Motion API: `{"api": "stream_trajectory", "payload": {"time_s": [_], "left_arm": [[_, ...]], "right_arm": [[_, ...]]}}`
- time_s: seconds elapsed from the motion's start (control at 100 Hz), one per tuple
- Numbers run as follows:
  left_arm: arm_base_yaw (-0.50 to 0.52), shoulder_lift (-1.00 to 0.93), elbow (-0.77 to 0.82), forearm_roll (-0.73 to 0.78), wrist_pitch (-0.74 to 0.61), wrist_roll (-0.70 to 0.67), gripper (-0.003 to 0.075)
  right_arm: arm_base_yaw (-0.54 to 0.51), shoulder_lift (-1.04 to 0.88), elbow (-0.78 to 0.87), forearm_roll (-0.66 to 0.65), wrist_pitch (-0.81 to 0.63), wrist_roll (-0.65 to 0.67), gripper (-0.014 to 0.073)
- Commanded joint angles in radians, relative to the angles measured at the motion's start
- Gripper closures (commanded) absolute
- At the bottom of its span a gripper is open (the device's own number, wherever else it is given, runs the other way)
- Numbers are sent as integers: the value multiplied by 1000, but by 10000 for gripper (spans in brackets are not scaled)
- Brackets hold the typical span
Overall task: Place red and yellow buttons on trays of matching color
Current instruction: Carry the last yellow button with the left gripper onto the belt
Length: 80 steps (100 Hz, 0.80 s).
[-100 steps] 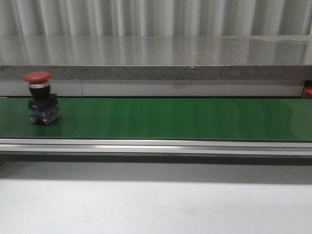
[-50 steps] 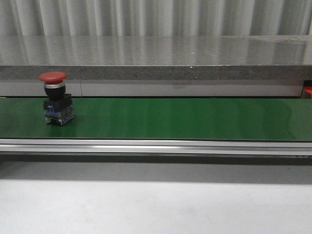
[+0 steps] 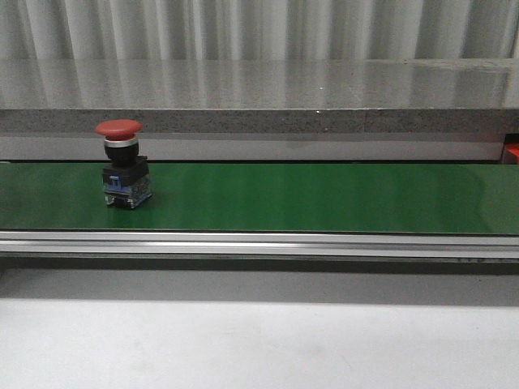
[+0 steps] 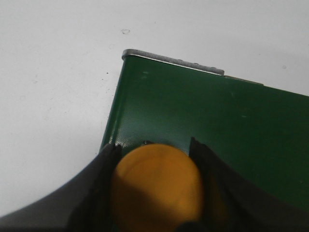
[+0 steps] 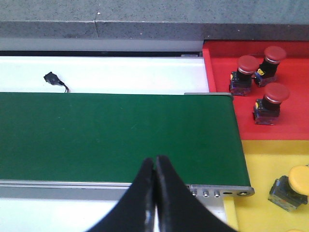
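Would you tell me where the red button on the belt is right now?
In the front view the red button stands upright on the green belt, toward its left end.

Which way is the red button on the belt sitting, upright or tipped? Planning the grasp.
Upright: the red button stands on its base on the belt, cap on top.

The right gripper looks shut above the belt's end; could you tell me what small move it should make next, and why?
Probably open the right gripper and wait. A red button stands upright on the green belt, far from the red tray, and shut fingers could not take it.
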Motion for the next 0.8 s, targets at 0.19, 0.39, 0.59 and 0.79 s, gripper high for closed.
{"api": "stream_trajectory", "payload": {"time_s": [0.19,0.39,0.59,0.79], "left_arm": [[-26,-59,-24,-19,-39,1,38],[-95,-190,-24,-10,-47,24,101],[-127,-396,-14,29,-47,25,101],[-127,-620,91,38,-49,25,101]], "right_arm": [[2,-1,-28,-2,-63,-9,662],[2,-1,-28,-2,-63,-9,662],[2,-1,-28,-2,-63,-9,662],[2,-1,-28,-2,-63,-9,662]]}}
